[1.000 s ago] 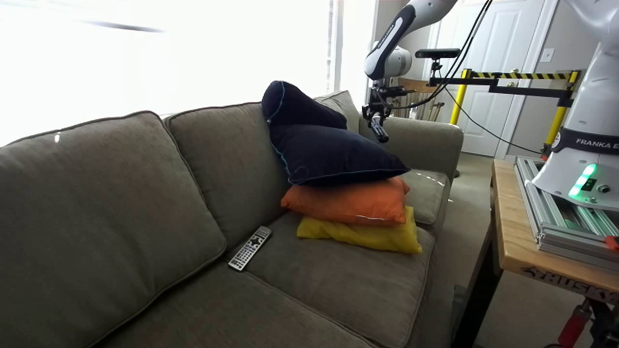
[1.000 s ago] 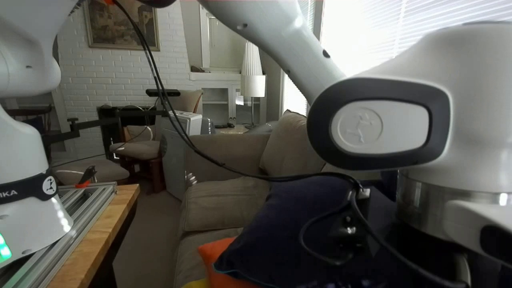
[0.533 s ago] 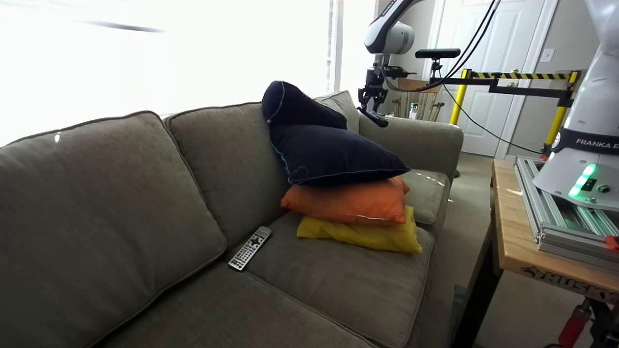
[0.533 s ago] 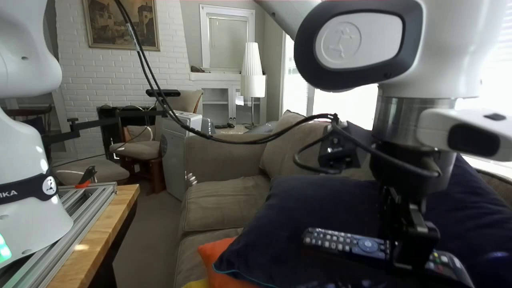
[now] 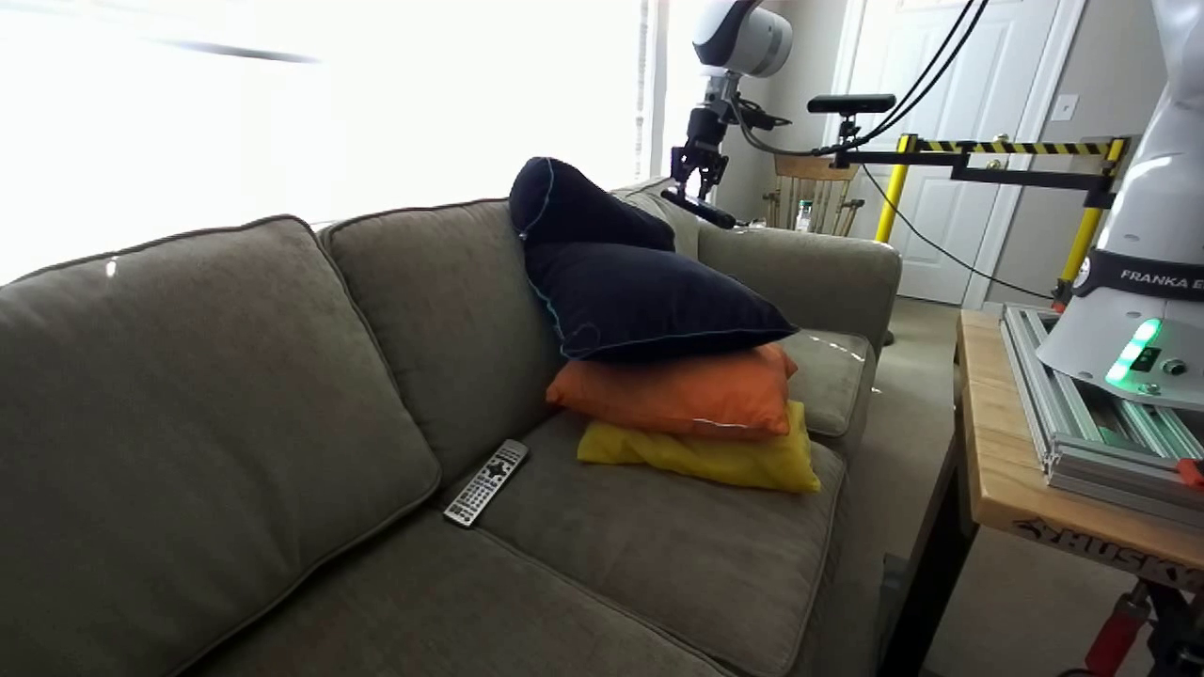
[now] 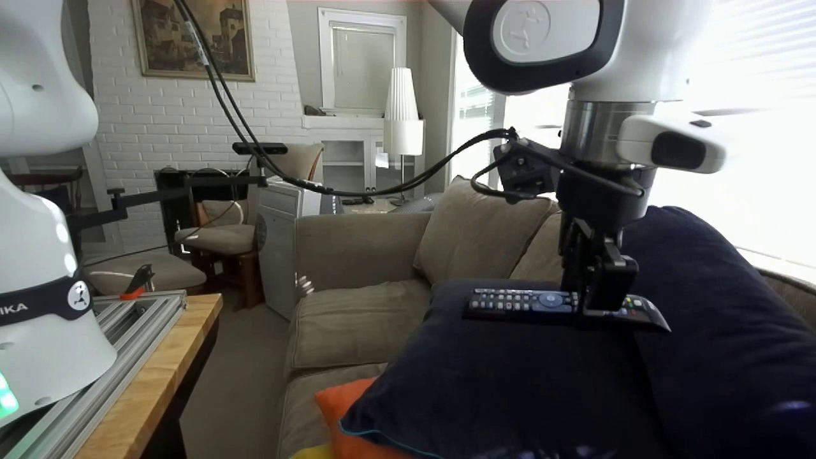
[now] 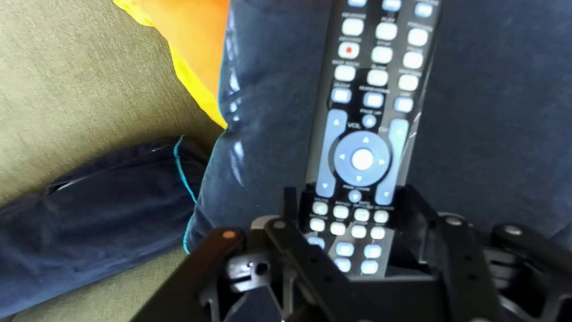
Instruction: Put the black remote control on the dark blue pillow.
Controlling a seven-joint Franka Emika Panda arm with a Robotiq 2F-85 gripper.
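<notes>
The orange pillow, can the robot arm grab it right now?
Probably not: the pincer is busy holding the black remote control, and the dark blue pillow lies on top of the orange pillow, though part of its side peeks out.

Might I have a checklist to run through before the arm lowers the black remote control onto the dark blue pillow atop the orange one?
1. Pincer shut on the black remote control: ok.
2. Remote above the dark blue pillow: ok in the wrist view.
3. Silver remote clear of that pillow: ok.
4. Level landing surface: not ok, the pillow's top slopes in an exterior view.
5. Exact height above it: cannot tell.
</notes>
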